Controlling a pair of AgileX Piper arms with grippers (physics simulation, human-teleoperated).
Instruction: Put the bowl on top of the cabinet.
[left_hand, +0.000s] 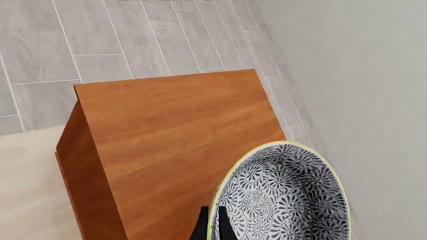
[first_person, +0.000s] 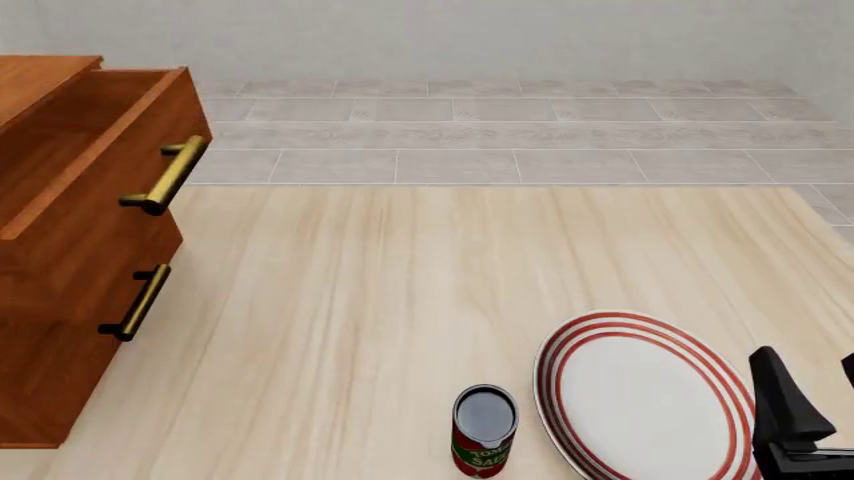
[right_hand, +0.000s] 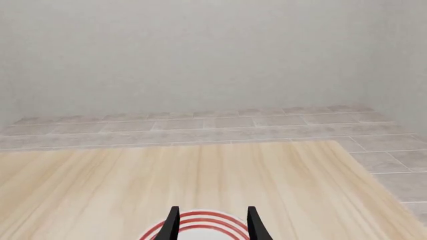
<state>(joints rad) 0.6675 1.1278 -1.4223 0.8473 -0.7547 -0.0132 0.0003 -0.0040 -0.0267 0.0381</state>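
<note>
Through the left wrist camera I see the bowl (left_hand: 280, 195) pinched at its yellow rim by my left tool (left_hand: 212, 225), one finger inside the wall and one outside, so that tool is clenched on the bowl. The bowl hangs over the flat top of the cabinet (left_hand: 180, 135), overlapping the top's edge nearest the pale wall; I can't tell from this angle whether it has touched the wood or is a little above it. That is what the coming move turns on, I judge: the bowl must sit fully over the top before I let go, so I'd shift it further in over the wood, away from that edge. The left arm is plainly the nearer one; in the front view neither it nor the bowl shows. My right tool (right_hand: 212, 222) is released, fingers apart and holding nothing, hovering over the plate (first_person: 647, 395) on the tabletop (first_person: 400, 300), well apart from the cabinet. I count one bowl, one cabinet with two brass handles (first_person: 167, 175), one red-ringed plate and one can (first_person: 483, 432) just beside it.
</note>
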